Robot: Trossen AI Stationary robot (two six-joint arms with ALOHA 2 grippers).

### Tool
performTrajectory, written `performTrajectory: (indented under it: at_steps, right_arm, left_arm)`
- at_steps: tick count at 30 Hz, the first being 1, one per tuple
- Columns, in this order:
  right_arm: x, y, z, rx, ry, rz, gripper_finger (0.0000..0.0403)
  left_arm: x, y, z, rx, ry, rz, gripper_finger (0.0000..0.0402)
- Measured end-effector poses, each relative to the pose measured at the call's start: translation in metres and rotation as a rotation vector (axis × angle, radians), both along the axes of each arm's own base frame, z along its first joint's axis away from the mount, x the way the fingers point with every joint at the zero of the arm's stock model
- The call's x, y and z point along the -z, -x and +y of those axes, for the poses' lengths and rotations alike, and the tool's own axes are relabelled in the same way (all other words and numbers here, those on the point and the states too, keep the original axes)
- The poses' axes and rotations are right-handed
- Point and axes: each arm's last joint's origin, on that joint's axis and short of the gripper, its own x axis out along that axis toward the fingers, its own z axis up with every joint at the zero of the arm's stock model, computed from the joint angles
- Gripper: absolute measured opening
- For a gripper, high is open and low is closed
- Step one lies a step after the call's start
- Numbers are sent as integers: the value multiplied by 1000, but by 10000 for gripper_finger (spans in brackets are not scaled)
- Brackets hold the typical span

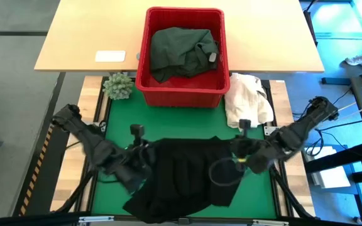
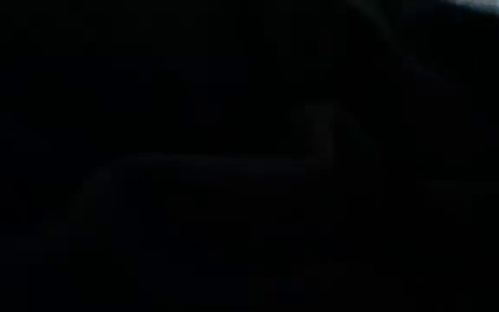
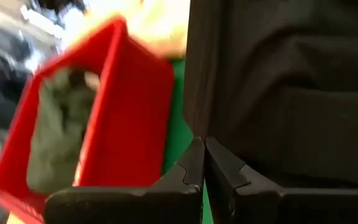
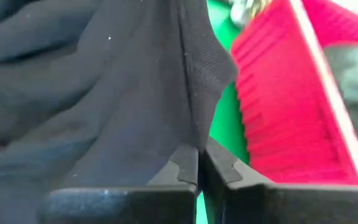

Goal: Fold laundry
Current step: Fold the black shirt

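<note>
Wrist views show the left gripper [image 3: 202, 163] and right gripper [image 4: 199, 167] each pinched shut on an edge of the black garment [image 1: 181, 179] on the green mat [image 1: 175, 119], so spreading looks underway, next pulling it flat, the dark green garment [image 1: 182, 51] waiting in the red basket [image 1: 181, 94] beyond

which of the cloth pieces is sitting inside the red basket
The dark green garment, bunched inside the red basket; the black one lies on the green mat, the cream-white heap beside the basket.

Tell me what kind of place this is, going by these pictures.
Probably a robotics lab or test workspace set up for laundry folding: a green mat on a wooden bench between two robot arms, a red basket of clothes, a black garment spread out, and cables running across the floor.
</note>
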Motion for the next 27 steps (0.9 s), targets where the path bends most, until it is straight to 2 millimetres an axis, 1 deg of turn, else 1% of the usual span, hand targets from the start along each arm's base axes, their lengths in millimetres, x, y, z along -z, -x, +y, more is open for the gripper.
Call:
performTrajectory:
  at_steps: [4,9,14,17,20,23,27]
  right_arm:
    - [30,-16,-17,73,29,95,0]
    - [66,-30,-42,178,57,179,0]
    - [95,-37,-66,225,44,234,0]
    - [108,-38,-80,269,44,255,0]
    - [115,-38,-94,323,46,272,0]
    - [120,-39,-106,369,45,273,0]
    - [123,-41,-116,371,-18,288,8]
  left_arm:
    - [27,-15,29,-81,-1,132,0]
    - [60,-29,66,-184,-43,245,0]
    - [94,-44,101,-192,2,328,0]
    - [109,-51,120,-200,8,330,0]
    - [117,-55,140,-233,12,320,0]
    - [119,-58,159,-263,23,315,0]
    - [120,-62,179,-254,119,314,0]
